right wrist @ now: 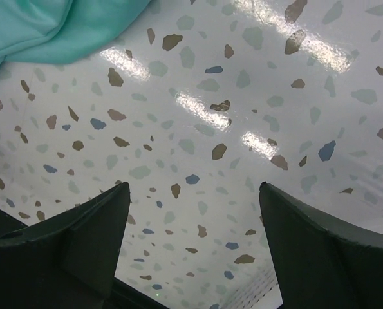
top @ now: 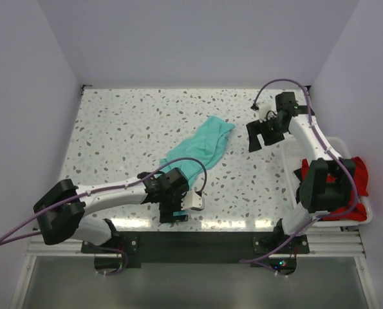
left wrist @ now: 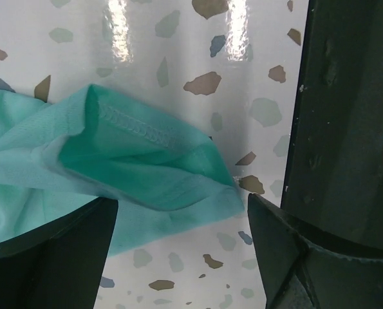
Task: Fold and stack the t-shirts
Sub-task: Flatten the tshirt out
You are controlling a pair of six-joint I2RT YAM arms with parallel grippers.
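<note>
A teal-green t-shirt (top: pixel 201 149) lies crumpled in a long diagonal strip on the speckled table. My left gripper (top: pixel 173 207) is open at its near end; in the left wrist view the shirt's hemmed corner (left wrist: pixel 146 174) lies just ahead of the open jaws, not held. My right gripper (top: pixel 262 136) is open and empty, hovering to the right of the shirt's far end; the right wrist view shows teal cloth (right wrist: pixel 56 26) at the top left. A bright red t-shirt (top: pixel 355 177) lies in the white basket (top: pixel 365 219) at the right, partly hidden by my right arm.
The white slatted basket stands at the table's right edge. White walls close in the table at the back and sides. The table's near edge (top: pixel 230 225) runs just ahead of my arm bases.
</note>
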